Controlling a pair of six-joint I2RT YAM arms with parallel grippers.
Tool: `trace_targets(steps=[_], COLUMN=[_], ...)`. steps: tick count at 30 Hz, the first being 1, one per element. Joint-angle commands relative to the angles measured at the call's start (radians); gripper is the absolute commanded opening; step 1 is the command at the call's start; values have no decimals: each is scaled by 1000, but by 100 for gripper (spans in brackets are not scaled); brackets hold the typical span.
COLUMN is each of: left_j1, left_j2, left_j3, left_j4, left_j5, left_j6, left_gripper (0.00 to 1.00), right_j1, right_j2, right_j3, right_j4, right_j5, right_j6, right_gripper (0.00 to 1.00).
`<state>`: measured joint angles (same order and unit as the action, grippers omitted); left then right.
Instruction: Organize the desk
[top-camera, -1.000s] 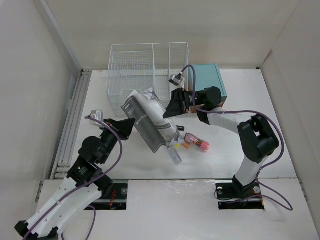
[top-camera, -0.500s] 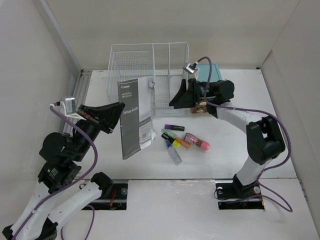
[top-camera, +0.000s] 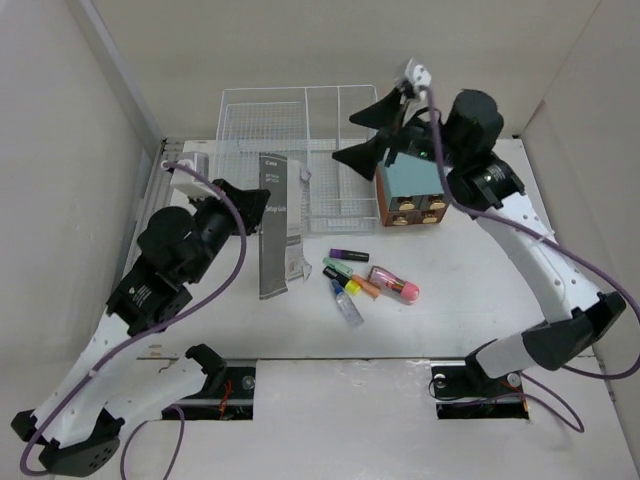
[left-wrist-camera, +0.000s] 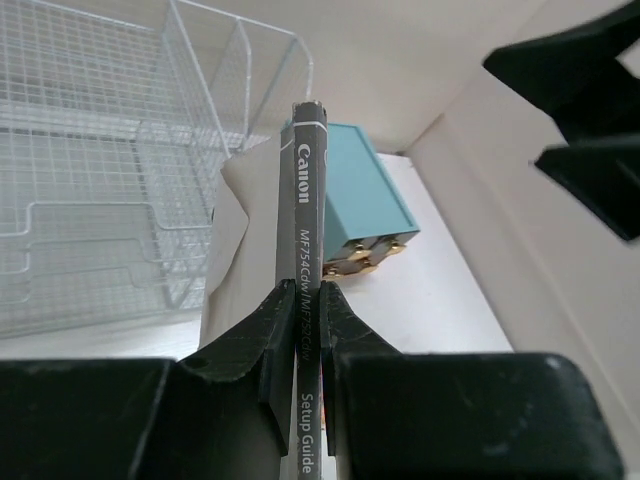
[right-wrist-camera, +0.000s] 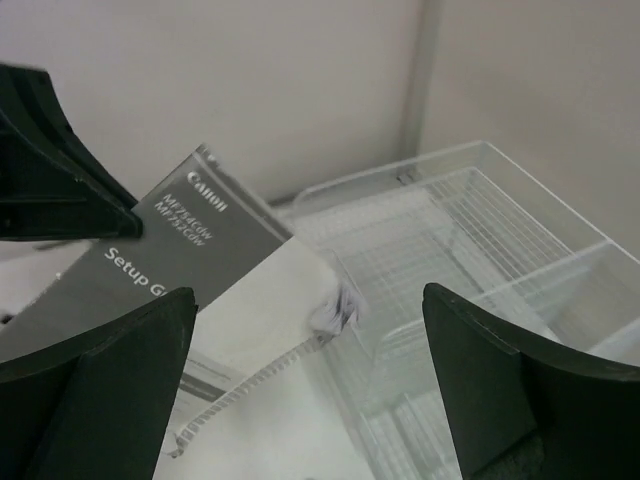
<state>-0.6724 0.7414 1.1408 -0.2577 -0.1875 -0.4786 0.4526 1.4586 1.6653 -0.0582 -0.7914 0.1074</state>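
Note:
A grey Canon setup guide booklet (top-camera: 277, 228) hangs edge-up above the white desk (top-camera: 480, 300), just in front of the wire basket (top-camera: 285, 125). My left gripper (top-camera: 262, 206) is shut on the booklet's edge; in the left wrist view both pads pinch the booklet's spine (left-wrist-camera: 308, 200) at my left gripper (left-wrist-camera: 308, 300). My right gripper (top-camera: 362, 137) hovers high over the basket's right compartment, wide open and empty. In the right wrist view my right gripper (right-wrist-camera: 310, 370) faces the booklet (right-wrist-camera: 170, 240) and the basket (right-wrist-camera: 470, 250).
A teal drawer box (top-camera: 410, 185) with brown drawer fronts stands right of the basket, under the right arm. Several coloured markers (top-camera: 348, 275) and a pink-capped item (top-camera: 396, 287) lie in the desk's middle. Pale walls close in left, back and right.
My right gripper has opened wide and risen from the booklet to above the basket. The left arm has lifted the booklet, turned it edge-on and carried it toward the basket.

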Motion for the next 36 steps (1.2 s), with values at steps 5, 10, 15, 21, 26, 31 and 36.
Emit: trace_targets(steps=[5, 10, 15, 21, 26, 31, 36], left_j1=[0, 0, 0, -21, -62, -85, -104], left_j2=[130, 191, 277, 372, 496, 572, 593], left_j3=[183, 237, 287, 347, 434, 490, 499], left_j4=[133, 156, 199, 253, 281, 304, 322], left_j5=[-119, -142, -190, -217, -280, -305, -284], left_j6=[35, 35, 55, 77, 118, 143, 143], left_gripper=[0, 0, 0, 0, 0, 0, 0], right_j1=[218, 267, 267, 267, 267, 287, 311], right_j2=[-116, -87, -63, -53, -21, -10, -20], right_j3=[-74, 81, 126, 217, 241, 228, 203], right_j4=[-322, -507, -557, -548, -557, -557, -545], right_j5=[762, 888, 867, 730, 666, 745, 898], right_j6=[-330, -160, 35, 94, 164, 164, 143], right_gripper=[100, 100, 100, 100, 100, 98, 96])
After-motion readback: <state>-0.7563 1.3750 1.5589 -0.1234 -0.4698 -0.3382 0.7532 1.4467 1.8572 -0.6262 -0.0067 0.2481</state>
